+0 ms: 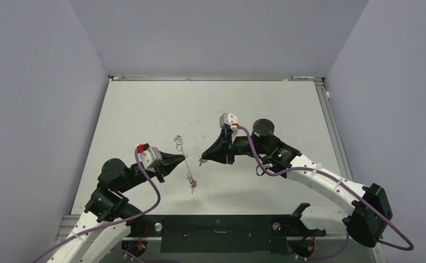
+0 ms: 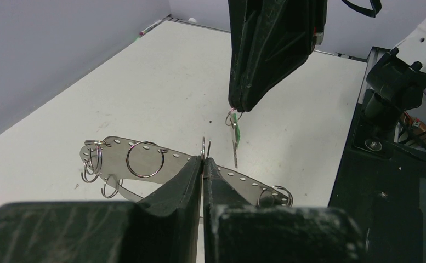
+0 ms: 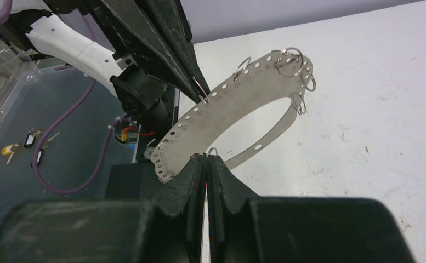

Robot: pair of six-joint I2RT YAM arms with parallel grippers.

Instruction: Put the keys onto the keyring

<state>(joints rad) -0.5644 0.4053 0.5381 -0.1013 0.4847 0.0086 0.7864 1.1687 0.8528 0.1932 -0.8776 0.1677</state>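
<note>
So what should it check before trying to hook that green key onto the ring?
1. Left pincer shut on a split ring of the perforated keyring: ok.
2. Right pincer gripping the green key by its small loop: ok.
3. Key hanging free, not tangled with anything: ok.
4. Key touching the held split ring: not ok, a gap shows between them.
5. Split ring pried open enough to take the key: cannot tell, too small to see.

L gripper (image 1: 184, 158) touching keyring (image 3: 227, 107) from left; R gripper (image 1: 202, 157) just right (key (image 2: 235, 134) below its tips)
</note>
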